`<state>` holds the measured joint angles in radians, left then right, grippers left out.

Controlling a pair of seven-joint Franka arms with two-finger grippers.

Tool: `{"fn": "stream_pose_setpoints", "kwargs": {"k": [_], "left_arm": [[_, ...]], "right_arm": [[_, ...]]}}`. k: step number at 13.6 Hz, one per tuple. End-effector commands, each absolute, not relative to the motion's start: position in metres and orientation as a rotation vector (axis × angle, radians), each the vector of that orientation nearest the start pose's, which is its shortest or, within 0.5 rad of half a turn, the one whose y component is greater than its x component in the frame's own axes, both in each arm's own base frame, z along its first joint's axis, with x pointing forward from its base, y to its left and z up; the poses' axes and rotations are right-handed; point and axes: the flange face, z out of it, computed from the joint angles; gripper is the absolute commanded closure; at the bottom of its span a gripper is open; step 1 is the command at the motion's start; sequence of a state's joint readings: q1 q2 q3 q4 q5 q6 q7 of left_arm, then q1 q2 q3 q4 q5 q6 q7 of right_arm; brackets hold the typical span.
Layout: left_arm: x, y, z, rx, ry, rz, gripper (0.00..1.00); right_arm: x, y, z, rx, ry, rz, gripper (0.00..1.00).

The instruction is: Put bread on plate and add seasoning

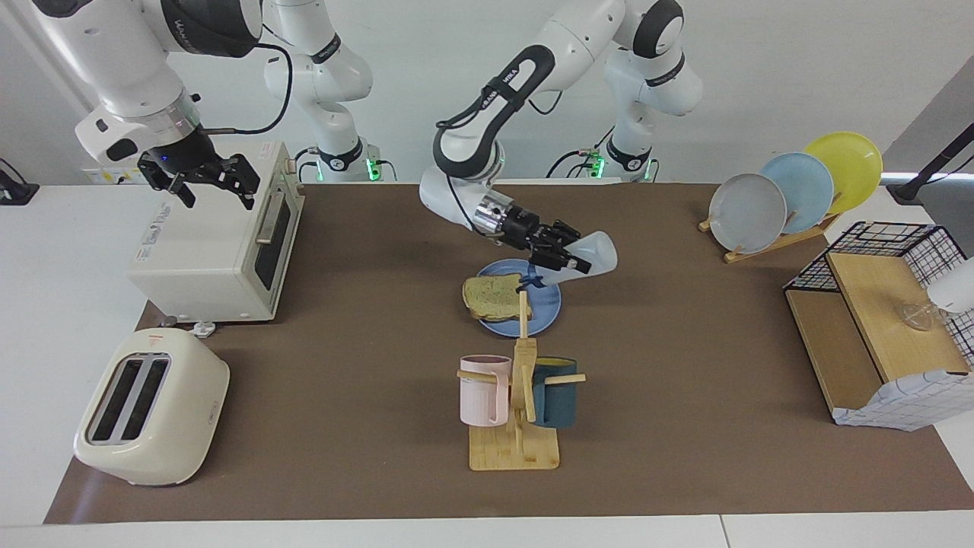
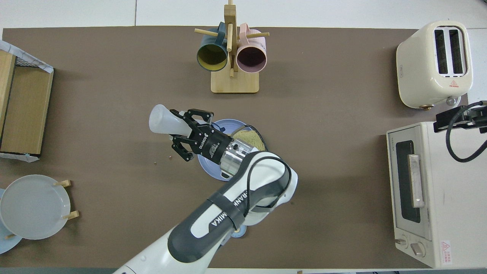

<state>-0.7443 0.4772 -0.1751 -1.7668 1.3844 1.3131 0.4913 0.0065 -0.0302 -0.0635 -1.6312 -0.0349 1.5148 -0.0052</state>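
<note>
Over the plate [image 1: 549, 308], bread [image 1: 493, 297] already on, my left gripper [image 1: 559, 259] clamps the tipped seasoning [image 1: 590, 255], right gripper [image 1: 205, 179] wide, idle; seasoning step underway.

The plate [image 1: 544, 312] lies mid-table [image 1: 365, 320] with the bread [image 1: 493, 297] on it, toward the right arm's end. The mug rack [image 1: 517, 411] stands farther from the robots than the plate. The left end effector [image 1: 559, 259] is over the plate's edge, clamped on the seasoning [image 1: 590, 257], which is tilted, cap down toward the plate. The right end effector [image 1: 202, 179] waits over the oven [image 1: 213, 243]; the toaster [image 1: 148, 407] sits farther out. The dish rack [image 1: 791, 194] and shelf [image 1: 875, 327] occupy the left arm's end
</note>
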Motion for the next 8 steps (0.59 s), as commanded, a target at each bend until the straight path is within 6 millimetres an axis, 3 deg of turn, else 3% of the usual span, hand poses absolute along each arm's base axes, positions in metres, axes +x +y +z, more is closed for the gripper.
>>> {"fn": "stream_pose_setpoints", "kwargs": {"k": [1,4,8], "left_arm": [[0.496,-0.376,0.336,-1.043,1.279,0.482,1.0],[0.482,-0.391,0.332,-1.023,1.3,0.47,1.0],[0.405,-0.457,0.33,-0.964,1.395,0.401,1.0]], "right_arm": [[0.534,-0.038,0.607,-3.177,0.048,0.125,0.0],[0.534,-0.038,0.607,-3.177,0.046,0.125,0.0],[0.534,-0.038,0.607,-3.177,0.048,0.125,0.0]]}}
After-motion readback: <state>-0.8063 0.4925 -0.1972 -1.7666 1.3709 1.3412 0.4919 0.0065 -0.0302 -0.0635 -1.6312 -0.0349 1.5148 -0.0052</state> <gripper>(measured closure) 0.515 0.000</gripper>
